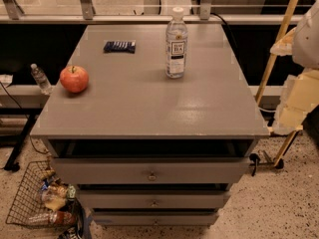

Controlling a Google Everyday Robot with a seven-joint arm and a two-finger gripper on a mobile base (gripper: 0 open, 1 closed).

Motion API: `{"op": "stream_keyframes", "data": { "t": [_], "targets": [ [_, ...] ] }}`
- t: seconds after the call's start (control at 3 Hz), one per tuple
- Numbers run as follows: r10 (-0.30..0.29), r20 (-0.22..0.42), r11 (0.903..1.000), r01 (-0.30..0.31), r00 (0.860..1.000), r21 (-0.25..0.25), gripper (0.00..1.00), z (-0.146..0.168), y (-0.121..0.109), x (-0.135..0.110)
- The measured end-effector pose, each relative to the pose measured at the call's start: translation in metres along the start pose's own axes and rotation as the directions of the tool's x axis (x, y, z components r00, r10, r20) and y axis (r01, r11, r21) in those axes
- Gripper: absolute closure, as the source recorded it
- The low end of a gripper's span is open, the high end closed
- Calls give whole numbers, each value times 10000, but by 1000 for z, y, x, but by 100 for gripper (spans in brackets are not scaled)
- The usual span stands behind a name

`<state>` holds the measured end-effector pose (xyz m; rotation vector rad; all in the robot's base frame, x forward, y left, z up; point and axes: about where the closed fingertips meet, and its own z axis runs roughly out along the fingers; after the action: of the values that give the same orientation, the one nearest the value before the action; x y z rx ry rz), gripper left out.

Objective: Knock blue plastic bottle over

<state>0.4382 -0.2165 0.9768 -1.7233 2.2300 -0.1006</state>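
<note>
- One blue plastic bottle [176, 44] stood upright on the grey worktop [149, 108], toward the back and a little right of centre, with its white cap on top and its label facing the camera.
- Way out at the right edge of the view was the robot's hand [300, 96], a pale cream shape past the worktop's right side.
- That left the bottle to the left of the hand and farther back, the two well apart.
- Wide or narrow? I could not tell how the hand was set.
- Also on the worktop, a red apple [74, 78] sat near the left edge, well apart from the bottle.
- A flat dark blue packet [119, 46] lay at the back, to the left of the bottle.
- A small clear bottle [40, 78] stood off the worktop, on a ledge just left of the apple.
- On to the containers: three drawers [124, 172] were stacked under the worktop with a dark gap above the top one, and their contents were hidden.
- Down on the speckled floor at lower left, a wire basket [22, 198] held a jumble of bottles and packets, too mixed to name one by one.
</note>
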Motion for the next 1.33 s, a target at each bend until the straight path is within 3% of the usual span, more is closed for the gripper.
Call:
{"op": "stream_keyframes", "data": {
  "t": [0.33,0.67,1.0,1.33],
  "targets": [
    [72,118,10000,-72,9999,46,0,1,-1,-1],
    [599,1006,9974,-635,9931,328,0,10,-8,-6],
    [1195,2865,9899,-1362,9506,390,0,37,-36,-14],
    [1390,5130,9794,-1941,8471,550,0,57,-84,-45]
  ]
}}
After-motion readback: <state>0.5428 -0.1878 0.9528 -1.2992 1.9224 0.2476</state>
